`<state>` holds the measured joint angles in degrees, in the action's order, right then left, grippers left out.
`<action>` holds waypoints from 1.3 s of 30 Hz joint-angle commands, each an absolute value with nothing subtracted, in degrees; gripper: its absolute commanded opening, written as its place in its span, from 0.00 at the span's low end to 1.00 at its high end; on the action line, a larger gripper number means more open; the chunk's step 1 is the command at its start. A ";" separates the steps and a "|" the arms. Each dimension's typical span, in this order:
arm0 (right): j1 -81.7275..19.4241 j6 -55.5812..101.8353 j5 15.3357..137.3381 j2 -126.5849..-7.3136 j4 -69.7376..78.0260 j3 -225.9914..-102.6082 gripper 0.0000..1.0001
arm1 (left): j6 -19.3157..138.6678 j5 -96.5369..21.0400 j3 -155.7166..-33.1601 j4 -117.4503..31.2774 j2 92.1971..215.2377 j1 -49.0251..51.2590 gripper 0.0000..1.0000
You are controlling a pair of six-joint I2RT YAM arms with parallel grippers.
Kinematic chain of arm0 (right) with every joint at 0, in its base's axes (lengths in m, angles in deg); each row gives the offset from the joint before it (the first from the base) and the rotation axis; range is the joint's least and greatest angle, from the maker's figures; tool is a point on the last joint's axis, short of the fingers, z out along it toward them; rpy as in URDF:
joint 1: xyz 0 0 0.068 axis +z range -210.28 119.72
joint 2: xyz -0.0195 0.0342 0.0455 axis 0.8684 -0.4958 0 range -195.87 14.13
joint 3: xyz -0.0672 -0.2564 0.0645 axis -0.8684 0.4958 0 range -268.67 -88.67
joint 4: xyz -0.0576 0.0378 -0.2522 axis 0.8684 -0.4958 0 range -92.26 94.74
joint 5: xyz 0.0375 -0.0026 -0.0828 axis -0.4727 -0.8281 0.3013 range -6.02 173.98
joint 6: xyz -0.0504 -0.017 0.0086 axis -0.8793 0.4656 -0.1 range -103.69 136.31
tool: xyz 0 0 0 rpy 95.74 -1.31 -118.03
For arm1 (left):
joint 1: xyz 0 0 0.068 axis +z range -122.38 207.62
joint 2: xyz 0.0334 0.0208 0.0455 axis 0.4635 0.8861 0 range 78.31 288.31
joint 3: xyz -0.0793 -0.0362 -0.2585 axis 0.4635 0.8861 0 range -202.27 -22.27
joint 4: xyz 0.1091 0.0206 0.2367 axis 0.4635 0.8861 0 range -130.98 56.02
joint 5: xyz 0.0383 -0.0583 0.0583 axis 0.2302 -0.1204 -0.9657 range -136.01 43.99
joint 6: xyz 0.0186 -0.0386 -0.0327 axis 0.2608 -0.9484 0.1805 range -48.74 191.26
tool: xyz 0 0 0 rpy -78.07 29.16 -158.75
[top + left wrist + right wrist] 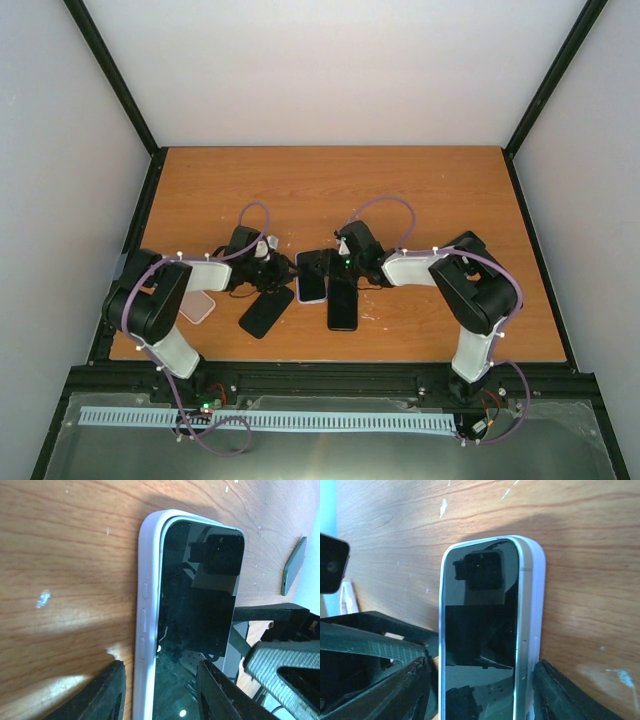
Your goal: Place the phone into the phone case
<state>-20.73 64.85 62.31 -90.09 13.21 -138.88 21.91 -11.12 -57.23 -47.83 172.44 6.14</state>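
- A spare pink case (197, 305) lies flat at the lower left of the counter (420, 190).
- The left pincer (160, 680) is spread. One finger (102, 695) sits on bare wood just beside the case (145, 595), and the other is over the screen.
- A tilted black phone (267, 312) lies below it.
- The phone (311, 277) lies at centre frame, face up, not yet fully seated in the pale case.
- A straight black phone (342, 303) lies just to the right of it.
- The right pincer (485, 680) is part open around the phone, with its left finger clear of the phone's edge.
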 commanded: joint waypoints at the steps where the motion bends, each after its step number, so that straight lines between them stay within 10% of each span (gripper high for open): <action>1: -20.64 67.50 55.86 -91.88 18.40 -138.58 0.56 | 22.62 -10.66 -57.93 -48.54 174.11 6.26 0.39; 26: -20.49 89.58 46.06 -92.62 56.40 -128.32 0.58 | 20.61 -9.17 -52.45 -53.51 168.88 6.22 0.51; 39: -20.29 75.13 54.14 -88.61 32.74 -131.36 0.56 | 22.01 -11.55 -52.93 -50.02 168.92 6.26 0.50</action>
